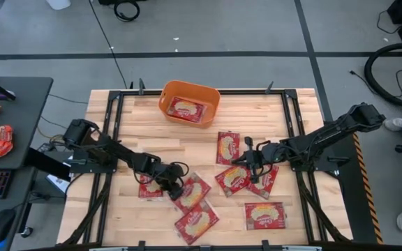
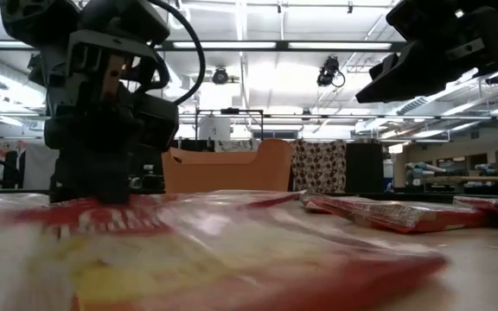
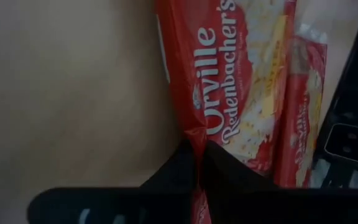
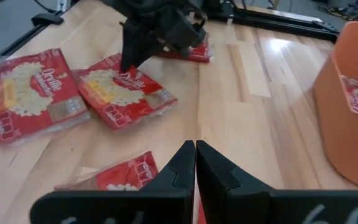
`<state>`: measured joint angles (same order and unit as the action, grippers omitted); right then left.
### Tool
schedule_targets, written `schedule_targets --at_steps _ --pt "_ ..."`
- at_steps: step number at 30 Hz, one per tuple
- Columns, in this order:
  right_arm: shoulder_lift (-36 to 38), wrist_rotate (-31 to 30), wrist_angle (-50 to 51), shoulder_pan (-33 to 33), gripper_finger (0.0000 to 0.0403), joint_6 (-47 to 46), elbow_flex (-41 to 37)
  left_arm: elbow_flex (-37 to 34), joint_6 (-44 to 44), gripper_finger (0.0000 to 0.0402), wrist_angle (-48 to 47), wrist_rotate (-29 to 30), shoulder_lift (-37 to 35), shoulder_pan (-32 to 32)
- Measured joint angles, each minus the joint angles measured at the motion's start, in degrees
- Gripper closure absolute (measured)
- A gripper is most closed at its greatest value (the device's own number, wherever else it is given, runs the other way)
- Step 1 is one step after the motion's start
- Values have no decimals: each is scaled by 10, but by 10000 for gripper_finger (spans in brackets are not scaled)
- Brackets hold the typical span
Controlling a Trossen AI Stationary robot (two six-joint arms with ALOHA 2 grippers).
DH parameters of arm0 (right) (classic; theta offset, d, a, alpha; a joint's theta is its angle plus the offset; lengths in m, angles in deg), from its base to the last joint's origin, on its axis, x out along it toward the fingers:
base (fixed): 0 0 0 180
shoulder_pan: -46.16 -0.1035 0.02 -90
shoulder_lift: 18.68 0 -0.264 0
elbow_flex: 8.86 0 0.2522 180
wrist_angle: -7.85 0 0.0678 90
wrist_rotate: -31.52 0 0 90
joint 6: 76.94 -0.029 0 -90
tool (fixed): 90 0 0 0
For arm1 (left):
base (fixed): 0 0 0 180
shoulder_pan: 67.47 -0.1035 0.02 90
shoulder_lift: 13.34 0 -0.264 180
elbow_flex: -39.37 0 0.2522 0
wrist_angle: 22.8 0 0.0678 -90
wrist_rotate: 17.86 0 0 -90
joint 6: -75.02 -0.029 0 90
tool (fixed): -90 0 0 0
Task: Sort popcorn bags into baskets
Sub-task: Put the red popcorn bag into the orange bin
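Several red popcorn bags with cream labels lie flat on the wooden table. One more lies inside the orange basket (image 1: pixel 189 101) at the far middle. My left gripper (image 1: pixel 176 189) is down at the near left, shut on one bag (image 1: pixel 194 193), between a bag under the arm (image 1: pixel 149 188) and another nearer the front (image 1: pixel 196 222). My right gripper (image 1: pixel 247 159) hangs shut and empty above the right-hand bags (image 1: pixel 234 179), touching none. In the right wrist view its fingers (image 4: pixel 195 152) meet with nothing between them. My left gripper pinches the bag's foil edge (image 3: pixel 197 138) along one long side of the packet between its two fingers. The fingers slant down from the table's left side. The foil puckers up into the pinch, while the rest of the bag (image 3: pixel 244 81) lies flat on the table.
More bags lie at the right: one (image 1: pixel 227 148) toward the basket, two (image 1: pixel 264 180) under my right gripper, one (image 1: pixel 264 215) near the front edge. Black rails (image 1: pixel 295 132) frame the table. Bare wood (image 1: pixel 152 132) lies between the left arm and the basket.
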<state>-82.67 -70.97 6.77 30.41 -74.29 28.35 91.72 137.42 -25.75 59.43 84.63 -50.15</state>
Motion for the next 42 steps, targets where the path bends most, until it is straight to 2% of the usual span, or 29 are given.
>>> schedule_targets --at_steps 12,21,24,31,36,42 --pt "-66 37 -28 -1 383 -7 18 0 -30 382 4 7 -47 -14" --pt "-150 30 -31 1 383 13 78 0 -110 382 -64 86 -140 -60" --pt "-168 3 -27 9 383 28 95 0 -138 382 -75 113 -167 -83" --pt "-173 -119 -19 29 383 46 105 0 -210 382 -99 198 -220 -141" --pt "-175 -129 -9 39 383 36 104 12 -274 382 -123 235 -246 -198" --pt "-175 -126 4 39 383 35 104 101 -375 382 -245 248 -245 -280"
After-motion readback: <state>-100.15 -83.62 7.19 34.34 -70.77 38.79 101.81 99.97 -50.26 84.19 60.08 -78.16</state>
